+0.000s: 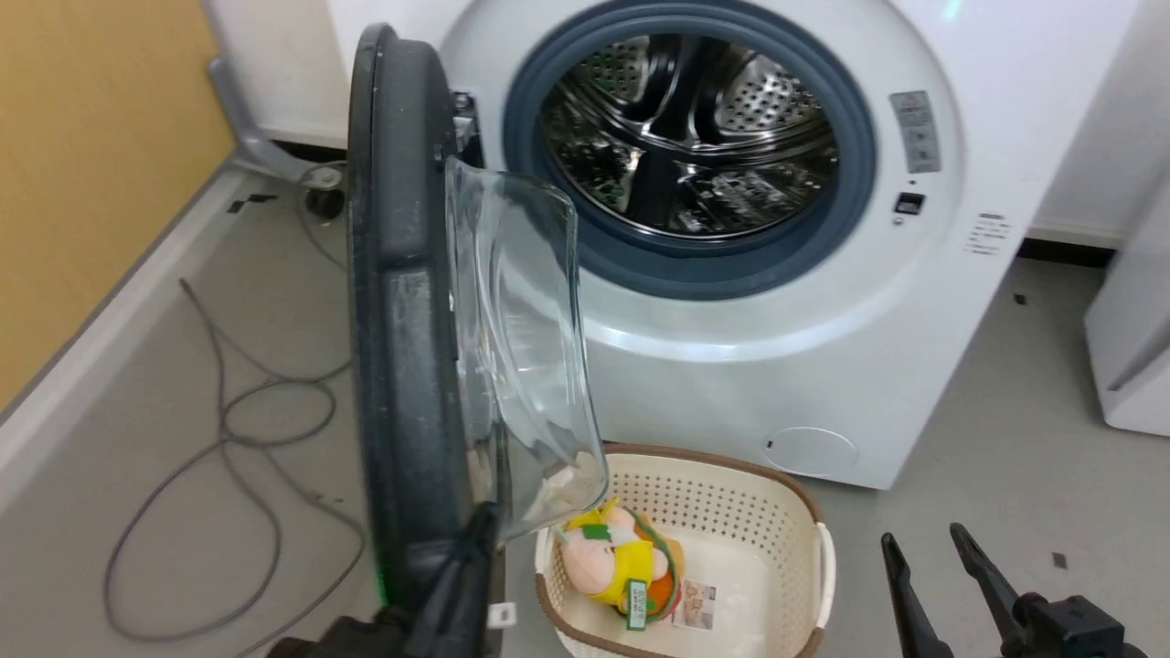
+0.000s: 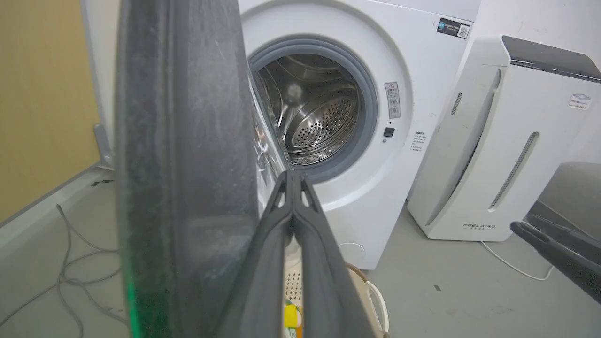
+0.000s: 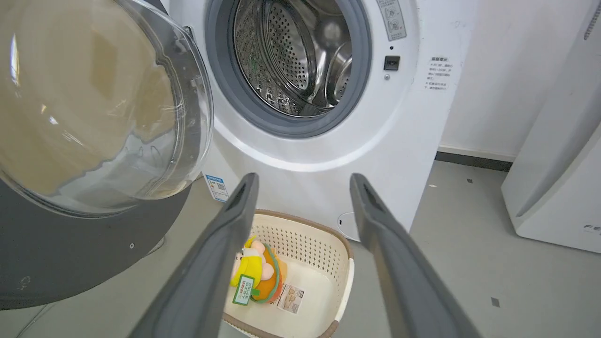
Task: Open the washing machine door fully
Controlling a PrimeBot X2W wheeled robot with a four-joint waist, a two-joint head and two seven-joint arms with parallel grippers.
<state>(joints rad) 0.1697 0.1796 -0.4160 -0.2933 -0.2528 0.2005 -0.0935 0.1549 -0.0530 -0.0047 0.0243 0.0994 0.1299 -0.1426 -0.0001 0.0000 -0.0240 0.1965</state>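
The washing machine door (image 1: 402, 320) is being nudged at its 6 o'clock by the clenched, empty left gripper (image 1: 483, 525), a slip off the smooth glass bowl (image 1: 521, 338) being risked, while the right gripper (image 1: 921, 537) is being held spread.

Head cam high, looks down. L wrist cam tight beside door (image 2: 183, 164), R low; all face drum (image 1: 686, 137).

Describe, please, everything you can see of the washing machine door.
The washing machine door is a large round panel with a matte black, dusty-looking inner ring and a bulging clear glass bowl at its centre. It hangs from a hinge at the left of the drum opening of the washing machine, swung out roughly edge-on to the head view, upright. The shut left gripper sits against its lower inner rim; contact looks likely.
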